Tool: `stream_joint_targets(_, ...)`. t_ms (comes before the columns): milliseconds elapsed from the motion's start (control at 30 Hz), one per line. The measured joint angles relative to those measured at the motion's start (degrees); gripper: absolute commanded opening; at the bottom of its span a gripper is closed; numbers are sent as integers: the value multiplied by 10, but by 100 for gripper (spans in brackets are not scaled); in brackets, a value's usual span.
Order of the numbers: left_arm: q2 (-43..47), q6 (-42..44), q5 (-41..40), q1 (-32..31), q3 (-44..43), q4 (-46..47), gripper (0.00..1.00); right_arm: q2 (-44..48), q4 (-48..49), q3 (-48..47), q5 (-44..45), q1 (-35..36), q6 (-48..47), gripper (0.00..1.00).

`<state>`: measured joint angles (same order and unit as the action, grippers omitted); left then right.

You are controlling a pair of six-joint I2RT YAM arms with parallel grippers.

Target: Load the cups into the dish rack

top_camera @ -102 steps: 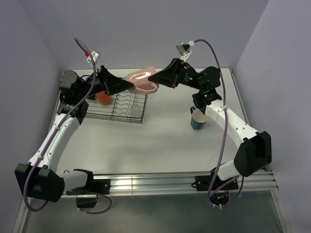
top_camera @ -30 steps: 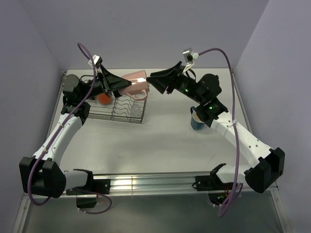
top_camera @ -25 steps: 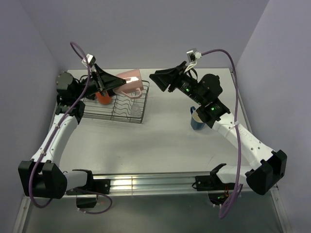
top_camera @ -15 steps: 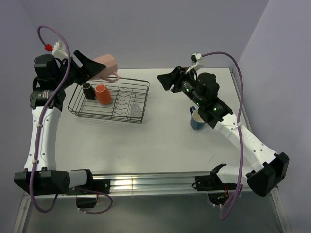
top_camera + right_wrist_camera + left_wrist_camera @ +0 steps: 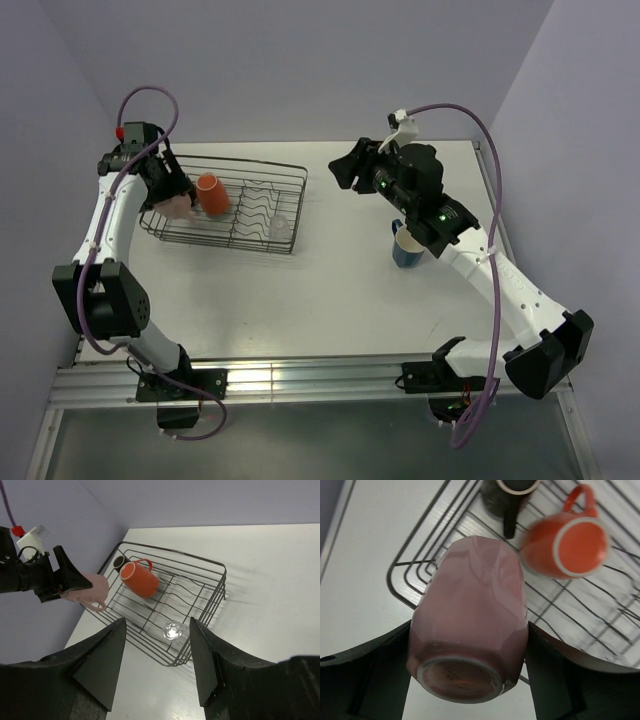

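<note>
White tabletop [image 5: 330,290] between lavender walls. The left end effector [image 5: 172,190] clamps a pink faceted mug [image 5: 470,625] by its sides over the left near corner of the dark wire dish rack [image 5: 255,162]. Inside the rack are an orange handled mug [image 5: 211,193] on its side, a dark brown mug [image 5: 512,492] and a clear glass tumbler [image 5: 173,629]. The right end effector [image 5: 343,172] hangs open and empty, right of the rack. A blue mug [image 5: 408,250] stands on the tabletop under that arm.
</note>
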<state>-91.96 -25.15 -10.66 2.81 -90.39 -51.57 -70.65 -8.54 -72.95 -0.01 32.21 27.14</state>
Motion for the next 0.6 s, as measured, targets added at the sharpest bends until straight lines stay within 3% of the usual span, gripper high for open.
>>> stream_joint_targets(300, -40, 7, -66, 0, -42, -29, 0, -6, -18, 0, -6, 0, -6, 61)
stream_joint_targets(600, -103, 5, -73, 0, -73, -28, 0, -6, -18, 0, -17, 0, -14, 61)
